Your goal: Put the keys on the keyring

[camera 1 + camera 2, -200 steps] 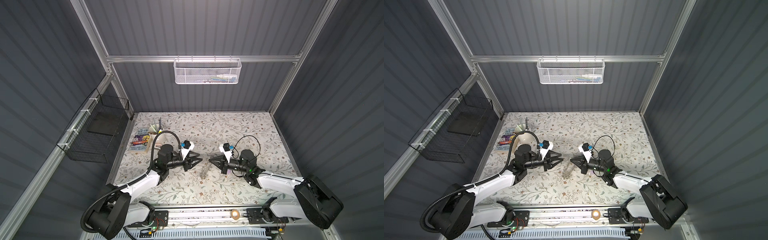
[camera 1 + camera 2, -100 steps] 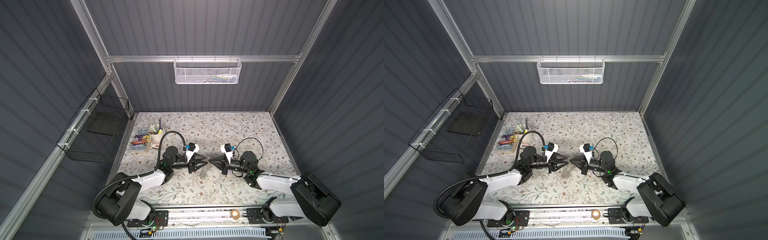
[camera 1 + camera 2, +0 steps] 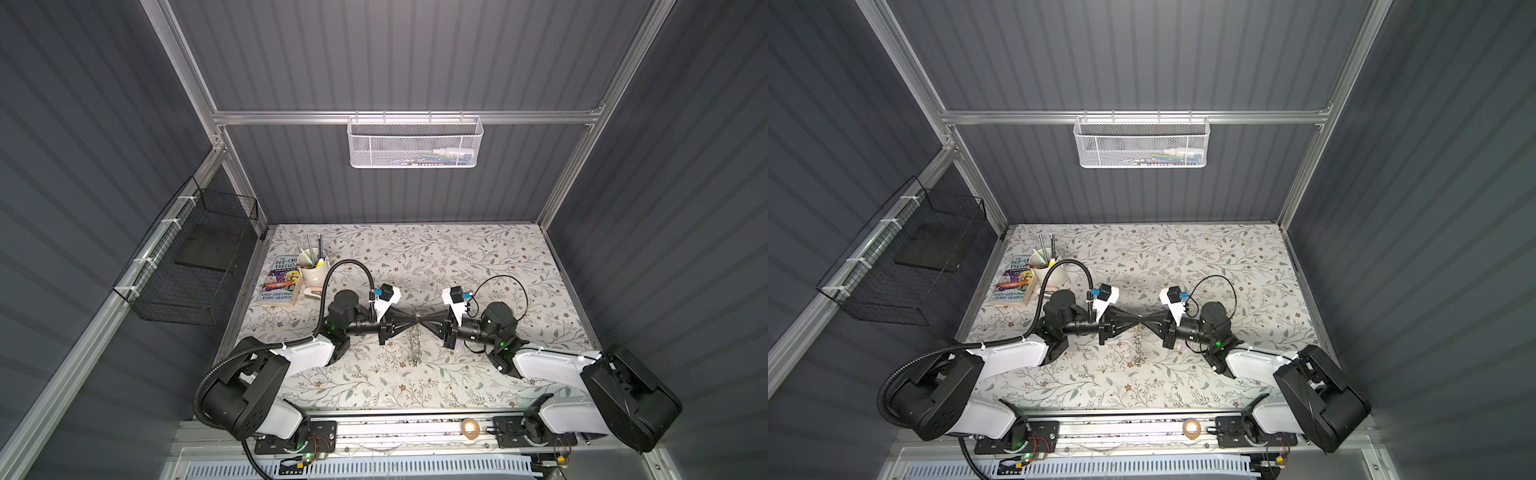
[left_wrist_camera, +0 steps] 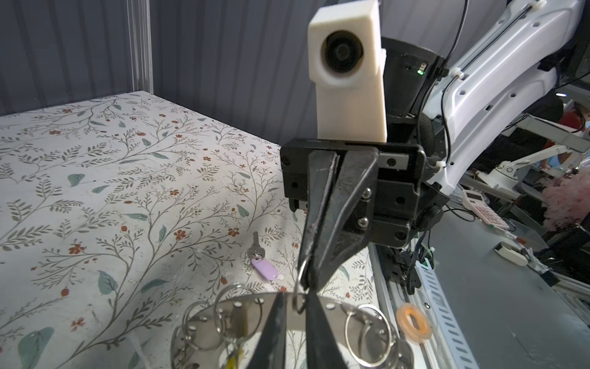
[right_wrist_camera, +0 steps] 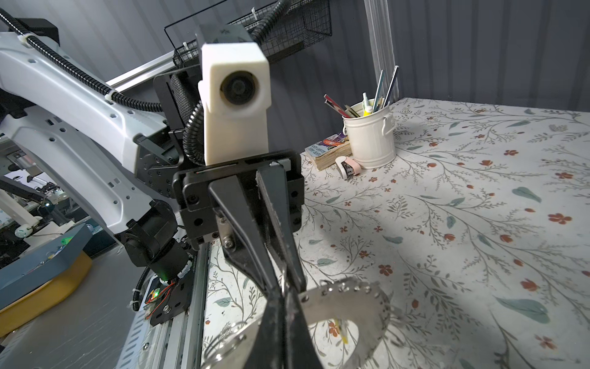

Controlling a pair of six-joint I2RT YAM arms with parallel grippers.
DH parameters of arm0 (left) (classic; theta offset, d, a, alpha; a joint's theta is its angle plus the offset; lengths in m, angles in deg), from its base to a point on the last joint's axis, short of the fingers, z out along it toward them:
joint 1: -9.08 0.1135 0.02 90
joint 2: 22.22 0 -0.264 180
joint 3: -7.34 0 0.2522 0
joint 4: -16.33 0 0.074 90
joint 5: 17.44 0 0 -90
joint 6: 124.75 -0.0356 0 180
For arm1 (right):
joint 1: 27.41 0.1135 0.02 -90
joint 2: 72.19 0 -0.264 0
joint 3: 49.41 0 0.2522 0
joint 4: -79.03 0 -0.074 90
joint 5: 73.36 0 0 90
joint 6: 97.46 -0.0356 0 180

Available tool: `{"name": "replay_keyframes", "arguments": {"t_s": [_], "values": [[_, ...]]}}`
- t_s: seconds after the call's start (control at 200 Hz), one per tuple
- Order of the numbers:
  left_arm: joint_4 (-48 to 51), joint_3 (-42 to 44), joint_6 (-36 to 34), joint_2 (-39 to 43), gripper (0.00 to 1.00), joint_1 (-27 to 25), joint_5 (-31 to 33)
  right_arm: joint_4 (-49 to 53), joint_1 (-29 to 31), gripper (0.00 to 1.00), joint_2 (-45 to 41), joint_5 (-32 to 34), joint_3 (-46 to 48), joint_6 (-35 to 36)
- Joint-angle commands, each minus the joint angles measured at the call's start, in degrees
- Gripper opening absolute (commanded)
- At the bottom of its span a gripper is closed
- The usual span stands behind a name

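The right gripper [image 4: 305, 281] and the left gripper [image 5: 282, 286] met tip to tip above the table [image 4: 95, 191]. The right one was closed tight on a small wire loop of the keyring [image 5: 338, 302]. The left one had narrow jaws around that same loop, but I could not tell if they pressed it. The keyring hung just below both tips. The key with the lilac tag [image 4: 263, 266] lay on the table under the right gripper's body. A yellow tag [image 5: 343, 332] possibly hung from the ring.
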Motion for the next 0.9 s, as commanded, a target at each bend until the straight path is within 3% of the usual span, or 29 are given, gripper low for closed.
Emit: {"name": "replay_keyframes", "arguments": {"t_s": [0.0, 0.22, 0.395, 0.51, 0.615, 0.895], "values": [[-1.50, -1.36, 0.31, -0.64, 0.10, -0.34, -0.63, -2.49, 0.15, 0.00, 0.20, -1.81, -0.42, -0.34], [-1.35, -1.63, 1.00, 0.43, 0.00, -0.60, -1.07, -1.67, 0.14, 0.00, 0.90, -2.26, -0.99, -0.32], [1.54, -2.09, -0.03, 1.97, 0.00, -0.78, -0.70, -0.99, 0.20, 0.00, 0.75, -2.17, -1.13, -0.19], [9.37, -3.98, -2.94, 3.51, 0.00, -0.78, 0.95, 0.21, 0.15, 0.00, -0.07, -1.69, -1.13, 0.49], [20.00, -6.72, -8.22, 4.97, 0.00, -0.96, 2.59, 1.35, 0.06, 0.12, -1.03, -0.95, -1.04, 1.07], [38.60, -12.56, -17.31, 8.24, 0.00, -1.05, 4.55, -0.03, -2.12, 0.32, -2.46, -0.62, -0.02, -0.92]]}}
